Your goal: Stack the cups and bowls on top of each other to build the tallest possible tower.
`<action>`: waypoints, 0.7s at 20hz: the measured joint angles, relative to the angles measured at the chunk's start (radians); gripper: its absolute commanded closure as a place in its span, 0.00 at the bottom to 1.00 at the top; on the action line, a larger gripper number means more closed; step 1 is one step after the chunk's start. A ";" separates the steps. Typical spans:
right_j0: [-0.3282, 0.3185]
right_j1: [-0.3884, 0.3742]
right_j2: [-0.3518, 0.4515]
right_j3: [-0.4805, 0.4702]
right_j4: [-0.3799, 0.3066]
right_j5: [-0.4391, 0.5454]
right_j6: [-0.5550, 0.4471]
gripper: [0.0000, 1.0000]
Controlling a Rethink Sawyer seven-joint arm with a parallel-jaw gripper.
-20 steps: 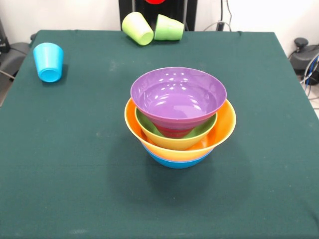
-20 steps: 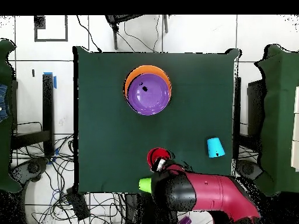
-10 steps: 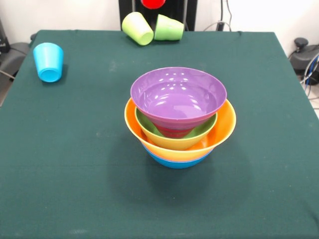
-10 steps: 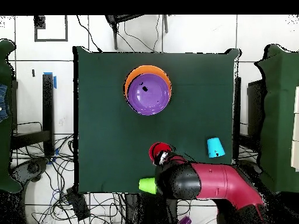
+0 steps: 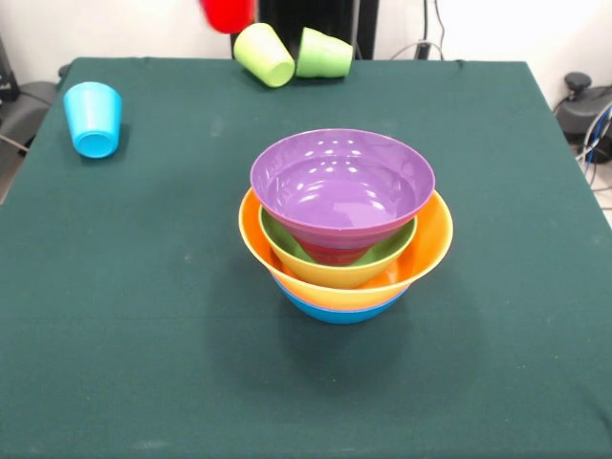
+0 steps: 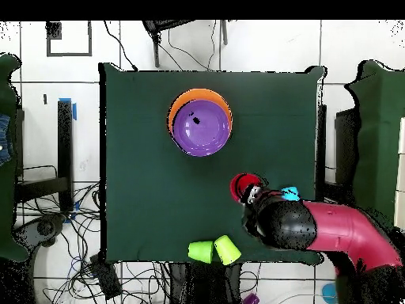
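Red plastic is showing at the top edge of the front view: the red cup [image 5: 228, 13] is hanging up there above the table [image 5: 115, 287], left of the yellow-green cup [image 5: 264, 54]. From overhead, the gripper [image 6: 251, 192] is sitting right at that red cup, its jaws closed on it, holding it up. The sky blue cup [image 5: 93, 119] is resting near one table edge. The yellow-green cup and the green cup [image 5: 323, 54] are lying tipped, side by side. The tower [image 5: 342, 225] is standing mid-table: purple bowl [image 5: 341, 186] on top, green, red, orange and blue rims showing beneath.
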 measured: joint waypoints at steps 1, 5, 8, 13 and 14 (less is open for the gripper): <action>-0.030 0.014 0.011 -0.015 -0.006 0.008 -0.010 1.00; -0.114 0.064 0.043 -0.060 -0.030 0.037 -0.065 1.00; -0.189 0.115 0.077 -0.101 -0.057 0.074 -0.140 1.00; -0.296 0.185 0.141 -0.141 -0.093 0.111 -0.294 1.00; -0.323 0.201 0.154 -0.147 -0.098 0.116 -0.335 1.00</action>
